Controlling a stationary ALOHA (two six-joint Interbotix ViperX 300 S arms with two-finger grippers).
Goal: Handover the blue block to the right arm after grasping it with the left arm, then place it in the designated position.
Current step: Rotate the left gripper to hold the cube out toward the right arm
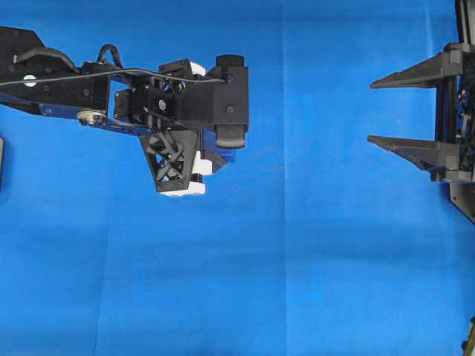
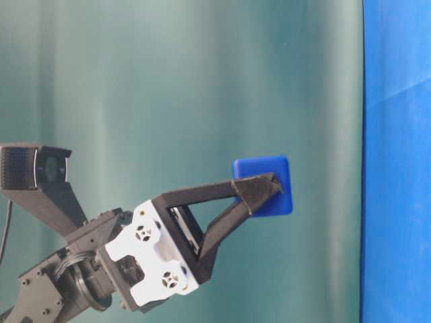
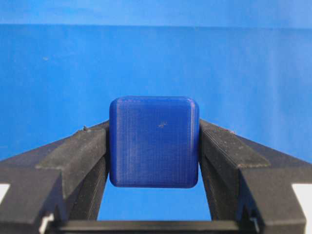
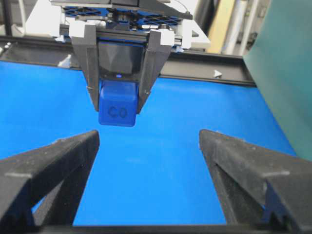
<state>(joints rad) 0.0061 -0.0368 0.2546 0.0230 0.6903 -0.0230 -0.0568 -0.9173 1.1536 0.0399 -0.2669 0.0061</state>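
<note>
The blue block (image 3: 154,141), a dark navy cube with rounded edges, sits pinched between the two black fingers of my left gripper (image 3: 154,146), which is shut on it. The table-level view shows that block (image 2: 264,183) lifted off the bright blue cloth (image 2: 397,168). From the right wrist, the left gripper (image 4: 117,105) points down with the block (image 4: 117,111) at its tips, above the cloth. Overhead, the block (image 1: 223,139) peeks out under the left wrist. My right gripper (image 1: 378,111) stands open at the right edge, facing it across a wide gap. No marked designated position shows.
The blue cloth (image 1: 297,259) covers the whole table. A black frame rail (image 4: 204,73) runs along its far side and a green backdrop (image 2: 202,81) stands behind. A dark object (image 1: 1,163) sits at the left edge.
</note>
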